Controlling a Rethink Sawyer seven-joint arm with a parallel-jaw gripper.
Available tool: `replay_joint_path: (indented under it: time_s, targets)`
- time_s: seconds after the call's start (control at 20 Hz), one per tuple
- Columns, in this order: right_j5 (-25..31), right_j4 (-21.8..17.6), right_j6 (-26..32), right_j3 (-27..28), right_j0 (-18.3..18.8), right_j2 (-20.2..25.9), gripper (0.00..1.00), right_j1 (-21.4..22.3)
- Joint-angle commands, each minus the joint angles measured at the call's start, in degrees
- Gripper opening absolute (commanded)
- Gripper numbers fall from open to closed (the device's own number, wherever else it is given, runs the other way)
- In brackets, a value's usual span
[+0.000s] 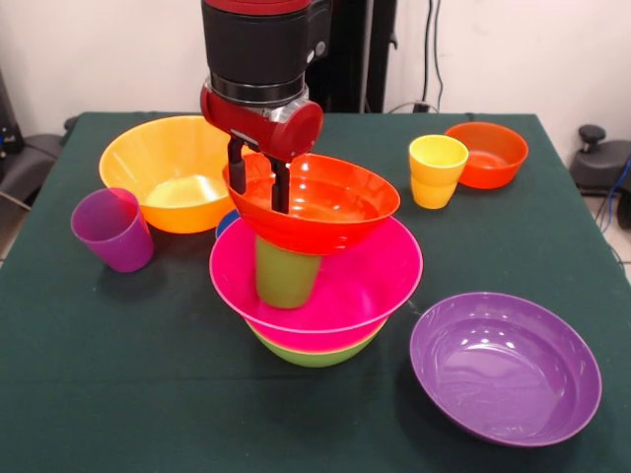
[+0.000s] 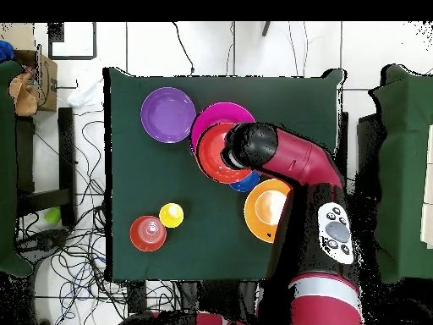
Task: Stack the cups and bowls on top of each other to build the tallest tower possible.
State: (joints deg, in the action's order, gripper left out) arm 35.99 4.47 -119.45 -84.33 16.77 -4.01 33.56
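The tower stands mid-table: a lime green bowl (image 1: 314,352) at the bottom, a pink bowl (image 1: 345,286) in it, and a green cup (image 1: 285,274) standing in the pink bowl. My gripper (image 1: 258,177) is open at the near-left rim of a large red-orange bowl (image 1: 330,202), both fingers inside. The bowl sits slightly tilted right at the cup's top. In the overhead view the arm's wrist covers the gripper, and the red-orange bowl (image 2: 211,156) overlaps the pink bowl (image 2: 218,114). The yellow cup (image 1: 437,170) stands on the table at the back right.
A large orange bowl (image 1: 168,168) and a purple cup (image 1: 113,229) are at the left. A small blue bowl (image 1: 225,223) peeks out behind the tower. A small red-orange bowl (image 1: 488,153) is by the yellow cup. A large purple bowl (image 1: 505,367) is front right.
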Motion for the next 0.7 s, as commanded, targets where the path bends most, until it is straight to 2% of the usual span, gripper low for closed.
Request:
replay_joint_path:
  time_s: [0.05,0.7]
  targets:
    - [-0.4,-4.1,2.0,3.7,0.4,4.5,1.0,-4.5]
    - [1.4,-3.5,2.0,6.5,0.5,4.8,1.0,-6.1]
